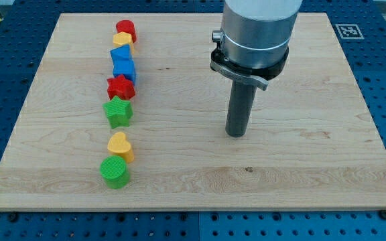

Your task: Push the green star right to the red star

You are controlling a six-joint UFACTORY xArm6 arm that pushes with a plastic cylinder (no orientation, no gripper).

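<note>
The green star (pixel 118 112) lies on the wooden board at the view's left, directly below the red star (pixel 120 87) and touching or nearly touching it. My tip (pixel 236 134) stands on the board near the middle, far to the right of both stars and a little lower than the green star. It touches no block.
The blocks form a column at the view's left: a red cylinder (pixel 126 29), a yellow block (pixel 122 41), two blue blocks (pixel 123 65), then the stars, a yellow heart (pixel 120 145) and a green cylinder (pixel 114 172). The board (pixel 313 167) lies on a blue perforated table.
</note>
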